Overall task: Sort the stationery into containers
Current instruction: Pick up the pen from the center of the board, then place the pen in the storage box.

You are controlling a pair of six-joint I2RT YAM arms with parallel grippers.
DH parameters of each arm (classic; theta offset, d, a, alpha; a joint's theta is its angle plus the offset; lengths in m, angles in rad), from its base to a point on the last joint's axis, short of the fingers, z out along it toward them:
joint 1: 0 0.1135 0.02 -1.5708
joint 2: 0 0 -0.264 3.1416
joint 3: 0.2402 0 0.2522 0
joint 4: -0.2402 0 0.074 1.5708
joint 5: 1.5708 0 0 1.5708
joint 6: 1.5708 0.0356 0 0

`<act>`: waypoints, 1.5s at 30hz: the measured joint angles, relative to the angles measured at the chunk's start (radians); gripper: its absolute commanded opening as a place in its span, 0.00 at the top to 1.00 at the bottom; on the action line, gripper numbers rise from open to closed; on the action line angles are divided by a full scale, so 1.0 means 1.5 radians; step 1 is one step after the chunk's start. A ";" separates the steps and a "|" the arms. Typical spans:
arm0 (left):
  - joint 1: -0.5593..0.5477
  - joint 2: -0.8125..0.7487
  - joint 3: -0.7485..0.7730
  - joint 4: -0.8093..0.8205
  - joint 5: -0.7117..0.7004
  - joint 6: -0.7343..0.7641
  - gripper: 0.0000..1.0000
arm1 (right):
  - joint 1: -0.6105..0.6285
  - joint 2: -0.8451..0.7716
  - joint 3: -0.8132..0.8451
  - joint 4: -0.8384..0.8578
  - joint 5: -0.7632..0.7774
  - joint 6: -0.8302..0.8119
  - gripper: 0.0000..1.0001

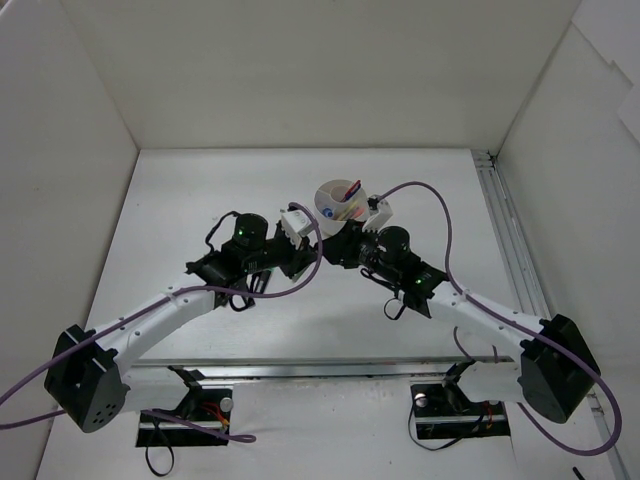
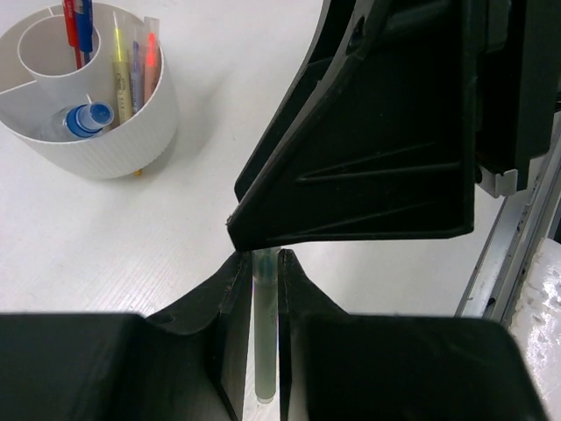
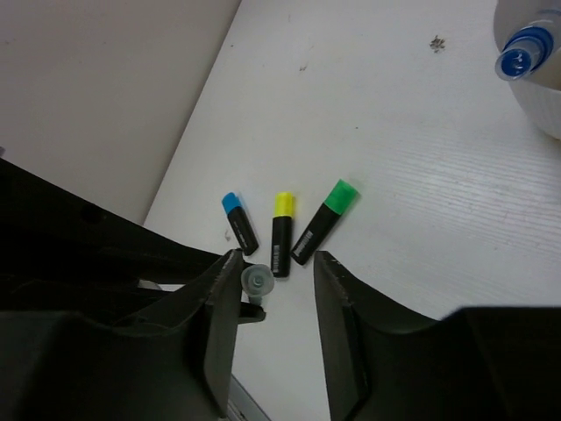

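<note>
My left gripper is shut on a thin pale grey-green pen, held upright between its jaws. My right gripper is open; the pen's round end sits between its jaws, close to the left finger. The right gripper's black body hangs just over the left fingertips. Both grippers meet mid-table, just in front of the white round tub. The tub holds red and blue pens, thin yellow and orange markers and a blue-capped tube.
Three black highlighters lie side by side on the table under the left arm: blue cap, yellow cap, green cap. The tub's wall shows at the upper right. A metal rail runs along the table's right side.
</note>
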 measured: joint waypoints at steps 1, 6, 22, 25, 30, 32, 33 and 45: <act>-0.002 0.000 0.000 0.000 -0.003 -0.001 1.00 | 0.003 0.000 0.000 0.004 0.002 0.001 0.69; -0.007 0.006 0.001 0.000 -0.007 -0.003 1.00 | 0.013 0.001 0.001 0.011 0.014 -0.001 0.87; -0.016 0.010 0.003 0.001 -0.036 -0.019 0.12 | 0.024 -0.011 0.001 0.006 0.080 -0.042 1.00; -0.016 0.006 0.003 -0.003 -0.057 -0.026 0.00 | 0.024 -0.028 0.005 -0.018 0.131 -0.076 1.00; -0.016 -0.056 -0.031 -0.008 -0.112 -0.047 0.00 | 0.007 -0.037 0.033 -0.047 0.197 -0.131 1.00; -0.013 -0.104 -0.060 -0.013 -0.145 -0.064 0.00 | -0.018 -0.037 0.042 -0.051 0.222 -0.151 1.00; -0.009 -0.128 -0.073 -0.019 -0.161 -0.074 0.00 | -0.032 -0.036 0.048 -0.054 0.235 -0.163 1.00; 0.126 -0.273 -0.186 -0.128 -0.305 -0.229 0.00 | -0.139 0.112 0.168 -0.012 0.270 -0.256 1.00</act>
